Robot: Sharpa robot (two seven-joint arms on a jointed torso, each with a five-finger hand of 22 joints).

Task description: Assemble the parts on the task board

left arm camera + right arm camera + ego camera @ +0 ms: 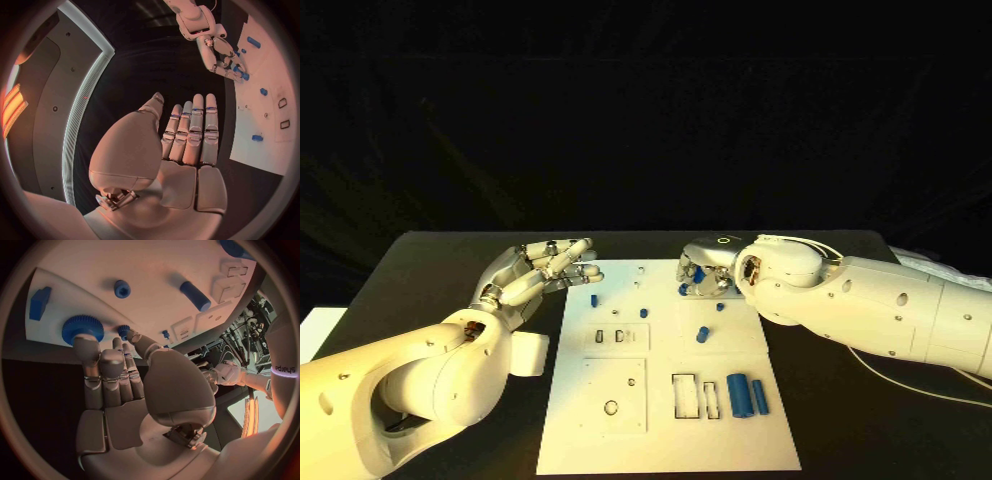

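A black desk (430, 270) carries a white task board (668, 420) lying flat in the middle. On the left, the robot's left hand (538, 272) hovers just beside the board's far left corner, palm facing sideways; its fingers (195, 130) lie straight, side by side, and hold nothing, with the thumb set slightly apart. A white block (531, 354) juts from the left arm towards the board.

On the board, small blue parts are scattered: a short peg (594, 299) near the left edge, another (645, 312) a little to its right, and one (702, 335) nearer the middle. Towards the near right corner two longer blue cylinders (747, 395) lie side by side, next to rectangular cut-outs (694, 396).

On the right, the right hand (708, 268) rests over the far right part of the board. In the right wrist view its fingers (100, 371) are close together, with one fingertip touching a blue ridged knob (82, 327). I cannot tell whether the knob is actually gripped.
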